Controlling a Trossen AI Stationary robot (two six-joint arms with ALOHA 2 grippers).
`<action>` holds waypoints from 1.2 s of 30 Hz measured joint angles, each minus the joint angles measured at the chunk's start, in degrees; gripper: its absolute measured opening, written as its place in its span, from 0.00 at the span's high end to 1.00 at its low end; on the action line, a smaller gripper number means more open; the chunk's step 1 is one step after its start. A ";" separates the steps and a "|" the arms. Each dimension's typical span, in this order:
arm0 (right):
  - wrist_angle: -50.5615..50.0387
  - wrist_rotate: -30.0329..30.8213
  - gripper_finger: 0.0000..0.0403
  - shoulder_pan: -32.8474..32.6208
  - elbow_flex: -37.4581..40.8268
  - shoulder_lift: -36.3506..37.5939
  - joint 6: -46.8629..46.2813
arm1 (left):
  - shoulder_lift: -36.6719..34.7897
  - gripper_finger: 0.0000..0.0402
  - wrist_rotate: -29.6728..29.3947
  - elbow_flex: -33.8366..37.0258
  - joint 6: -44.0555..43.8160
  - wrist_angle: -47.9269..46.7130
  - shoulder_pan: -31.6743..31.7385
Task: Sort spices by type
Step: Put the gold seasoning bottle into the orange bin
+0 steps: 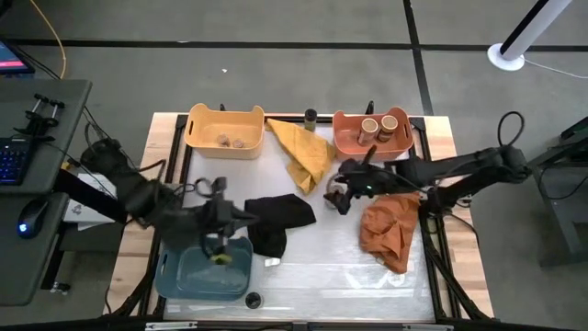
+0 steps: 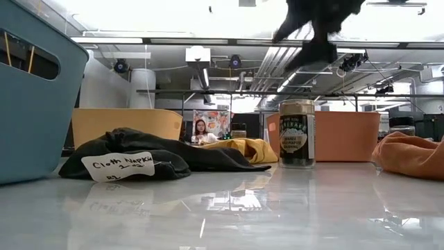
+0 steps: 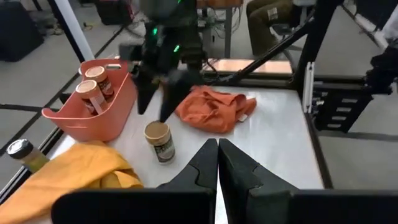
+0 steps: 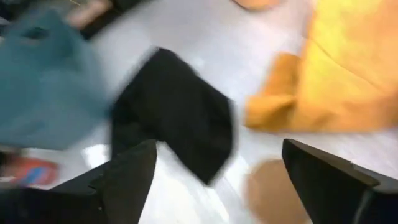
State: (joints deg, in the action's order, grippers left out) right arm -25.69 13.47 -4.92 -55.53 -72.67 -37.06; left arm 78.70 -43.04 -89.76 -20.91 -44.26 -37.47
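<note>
Tan-lidded spice jar (image 3: 159, 141) stands upright on the white worktop (image 1: 322, 257), mid-right, just off the salmon bin (image 1: 347, 142) and between the yellow cloth (image 1: 303, 152) and orange cloth (image 1: 390, 230). Right gripper (image 1: 336, 196) hangs right over it, fingers spread wide either side in its wrist view, nothing held, jar not gripped. Two more tan-lid jars (image 1: 378, 126) already lie in the salmon bin; a dark-lid jar (image 1: 310, 116) sits at the worktop's far edge between yellow bin (image 1: 195, 133) and salmon bin, another dark lid (image 1: 253, 300) at the near edge by the blue bin (image 1: 175, 276). Brown lumps (image 1: 231, 141) lie in the yellow bin. Left gripper (image 1: 219, 241) is moving high over the worktop, fingers pressed together, empty. Black cloth (image 1: 280, 219) lies mid-worktop

Handling guess: jar is rigid, light, smooth-sided, likely glass or plastic, could slip or tip on the glossy top. Best grip looks like across the body below the lid, squarely from above, not on the lid rim
</note>
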 joint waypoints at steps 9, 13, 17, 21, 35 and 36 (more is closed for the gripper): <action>-4.12 -0.30 0.12 4.40 0.02 -5.61 -2.84 | 1.06 1.00 -8.79 2.68 -7.63 -1.39 -8.13; -4.84 -1.24 0.12 3.42 0.02 -7.29 -1.44 | 1.06 1.00 -9.15 3.87 -12.71 -1.47 -8.11; -8.02 -0.91 0.12 2.53 0.02 -8.26 1.80 | 1.04 1.00 -9.90 3.89 -15.64 -1.20 -7.57; -10.09 -0.23 0.12 1.98 0.02 -8.67 5.47 | 1.02 1.00 -11.82 3.89 -17.70 -0.77 -6.61; -9.61 -4.63 0.12 5.00 0.11 -8.72 14.63 | 1.02 1.00 -12.29 3.89 -24.86 1.46 2.90; -9.64 -5.27 0.12 5.41 0.11 -8.85 14.61 | 1.02 1.00 -12.29 3.89 -24.12 1.59 3.71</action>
State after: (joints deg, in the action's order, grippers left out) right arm -35.33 8.21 0.49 -55.42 -81.51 -22.45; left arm 79.72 -55.33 -85.86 -45.03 -42.67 -33.76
